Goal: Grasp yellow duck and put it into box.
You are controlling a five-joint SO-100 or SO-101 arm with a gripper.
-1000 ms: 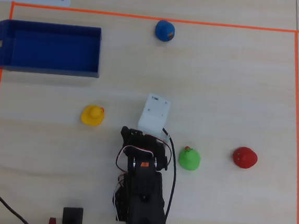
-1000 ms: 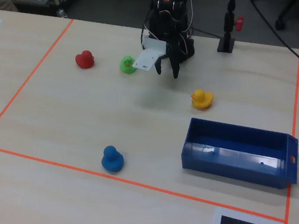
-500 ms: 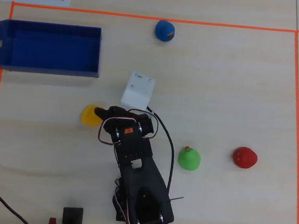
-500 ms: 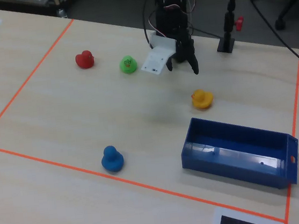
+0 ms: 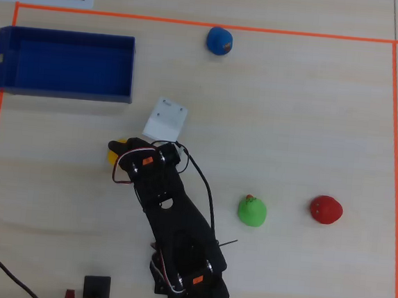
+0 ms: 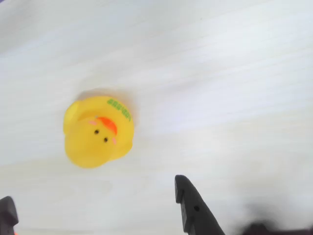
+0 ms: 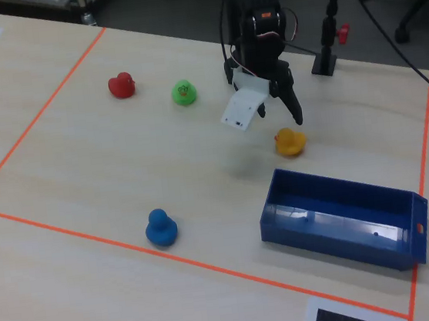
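Pale wood tabletop [image 5: 292, 115], marked off by an orange tape line [image 5: 196, 23] that frames the work area. Inside it the arm [image 5: 177, 238] reaches from the near edge in the overhead view toward the duck [image 5: 116, 150], which sits on the wood just left of the gripper head, half hidden under it. From the fixed view the duck [image 7: 290, 142] stands upright on the table, between the gripper [image 7: 285, 117] above it and the box [image 7: 343, 218], and apart from both. The wrist view shows the duck [image 6: 99, 131] clear of both black fingers [image 6: 188, 203], which poke up from the bottom edge, spread wide, with nothing between them; the duck lies beyond the tips, about midway across the gap.

That box [image 5: 65, 64] is a dark-blue tray with low walls, lying at the upper left in the overhead view. A blue toy [image 5: 219, 41] rests by the far tape, and a green toy [image 5: 252, 211] and a red toy [image 5: 325, 209] sit to the right of the arm, well apart from the duck.
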